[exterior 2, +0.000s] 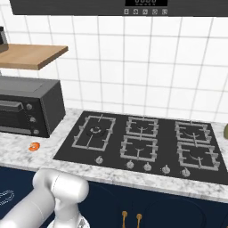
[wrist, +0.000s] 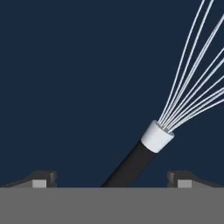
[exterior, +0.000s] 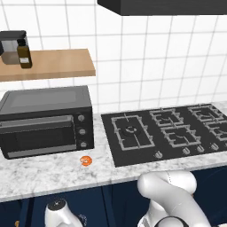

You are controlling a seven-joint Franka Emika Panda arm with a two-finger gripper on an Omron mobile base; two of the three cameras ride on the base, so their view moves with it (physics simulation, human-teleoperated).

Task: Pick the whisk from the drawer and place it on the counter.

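Left base view: arm [exterior: 170, 195] bent low in front of the navy cabinets, reaching down below the counter [exterior: 53, 170]. Counter bare of any whisk; just a toaster oven [exterior: 46, 119], a small orange object [exterior: 86, 161] in front of it, and the black cooktop [exterior: 166, 131] to the right. Wooden shelf [exterior: 48, 64] above, with a brown bottle [exterior: 24, 54].

Right base view: same counter [exterior 2: 18, 153] from the other side, again no whisk on it. Orange object [exterior 2: 34, 146] near the oven [exterior 2: 29, 107]. Arm [exterior 2: 53, 196] dipping down at lower left, next to a faint trace of pale wire loops [exterior 2: 5, 194] against the navy, probably the whisk's head in the drawer.

Hand view: whisk [wrist: 151, 142] lying on the dark floor of the drawer [wrist: 65, 78], dark handle running down between the fingertips [wrist: 43, 179], wires fanning to the upper right. Gripper [wrist: 113, 180] spread wide, one tip well off to each side of the handle, neither touching.

Progress, judged from this: drawer reached and hand lined up over the handle, but no grasp yet. Closing, lifting and setting down on the stone all left to do.
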